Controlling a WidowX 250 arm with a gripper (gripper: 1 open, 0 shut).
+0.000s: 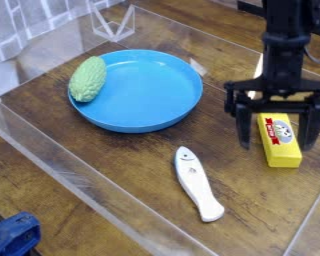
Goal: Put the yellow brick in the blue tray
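Observation:
The yellow brick (pixel 279 140) lies on the wooden table at the right, its white-and-red label facing up. My gripper (pixel 279 134) hangs over it pointing down and open, one finger (pixel 246 128) left of the brick and the other at its right end; I cannot tell whether either touches it. The blue tray (pixel 156 100) sits to the left, round and shallow, apart from the brick.
A green bumpy oval object (pixel 87 78) rests on the tray's left rim. A white fish-shaped object (pixel 196 183) lies in front of the tray. A clear plastic wall (pixel 69 160) borders the table's near-left edge.

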